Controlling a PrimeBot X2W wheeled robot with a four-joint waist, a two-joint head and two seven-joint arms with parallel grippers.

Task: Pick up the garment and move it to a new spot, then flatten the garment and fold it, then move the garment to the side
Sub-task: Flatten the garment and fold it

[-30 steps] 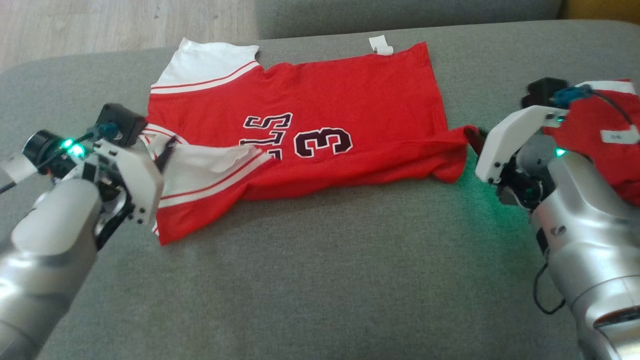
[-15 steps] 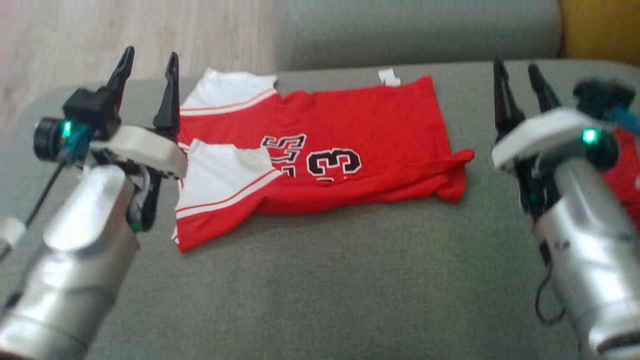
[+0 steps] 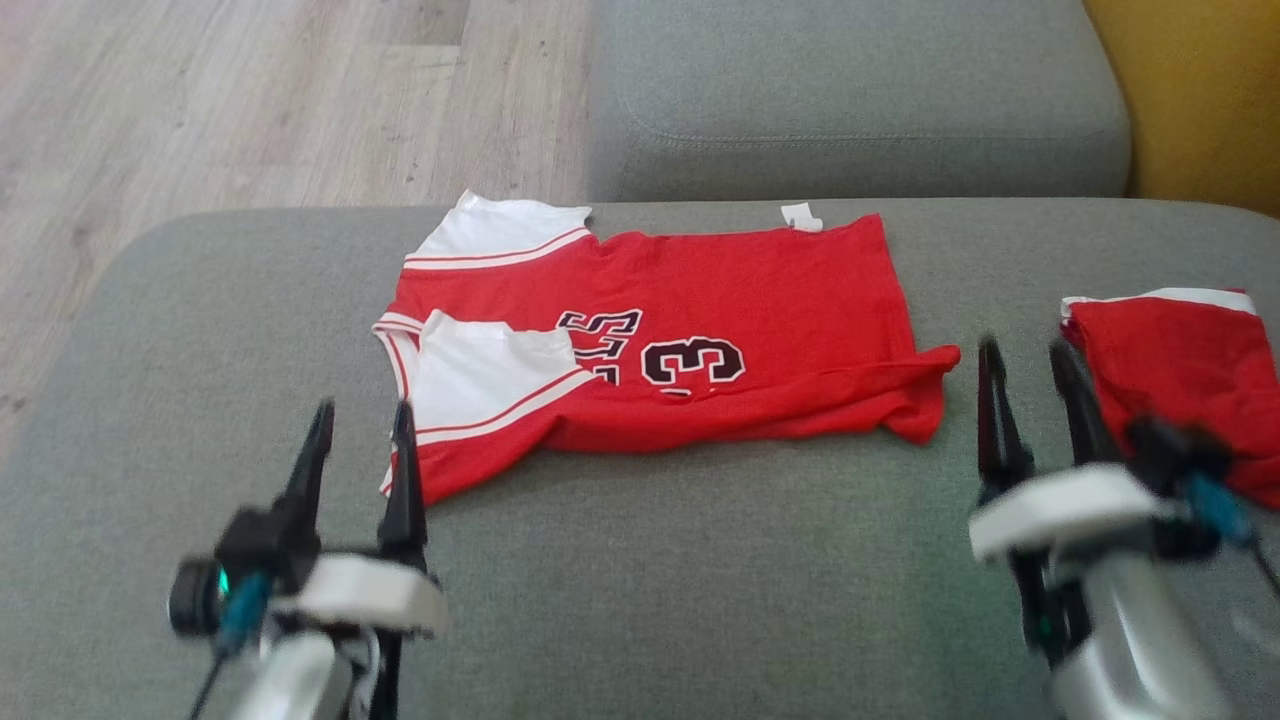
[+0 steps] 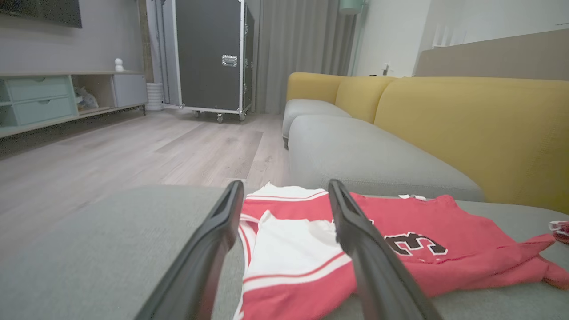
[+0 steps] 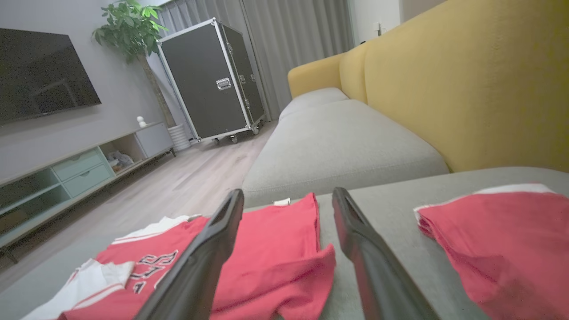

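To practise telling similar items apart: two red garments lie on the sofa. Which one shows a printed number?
The wide jersey mid-cushion: it bears dark digits and white sleeves. The folded garment at the robot's right is plain red, white-edged.

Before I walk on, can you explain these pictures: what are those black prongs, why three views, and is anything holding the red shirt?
It is a wheeled robot with two arms, each ending in a gripper of two long dark fingers. The picture from above comes from a camera on its head, looking down; the other two come from cameras on its wrists, looking along the fingers. The left gripper and right gripper both stand open and hold nothing. On the grey sofa cushion lies a red jersey with white sleeves, partly folded, and to its right a second folded red garment.
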